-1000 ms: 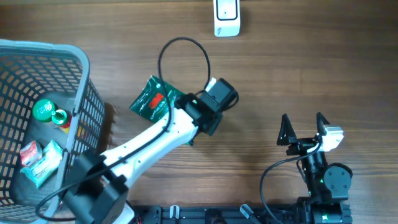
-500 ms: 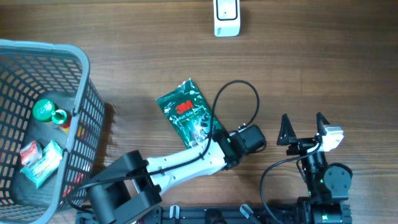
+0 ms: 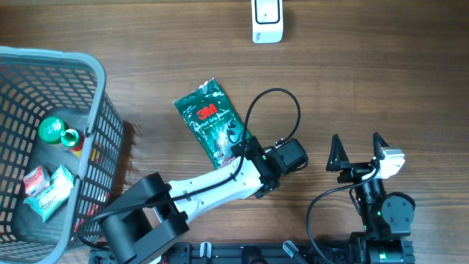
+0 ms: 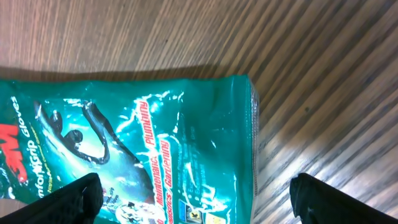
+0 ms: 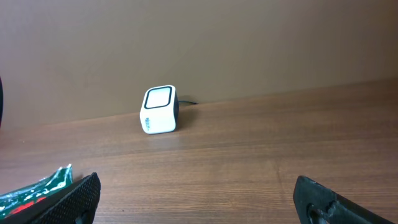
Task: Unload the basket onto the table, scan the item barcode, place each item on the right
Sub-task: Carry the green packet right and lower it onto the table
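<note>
The item is a green 3M glove packet [image 3: 211,122] lying printed side up on the wooden table, near the middle. My left gripper [image 3: 242,149] stands open at the packet's near end. In the left wrist view the packet [image 4: 137,143] fills the lower left of the frame and runs down between the two black fingers [image 4: 74,198], which do not pinch it. No barcode shows on the visible face. The white scanner [image 3: 267,20] stands at the table's far edge, also in the right wrist view as the scanner [image 5: 159,110]. My right gripper [image 3: 358,152] rests open and empty at the front right.
A grey mesh basket [image 3: 97,88] stands at the left with a green-capped bottle [image 3: 53,130] and small packets [image 3: 47,189] inside. The left arm's black cable [image 3: 275,95] loops above the packet. A corner of the packet [image 5: 37,186] shows in the right wrist view.
The left arm swung the packet from beside the basket toward the table's middle, turning it with the same face up. Its jaws, shut on the packet before, now stand open. The right arm has not moved.
</note>
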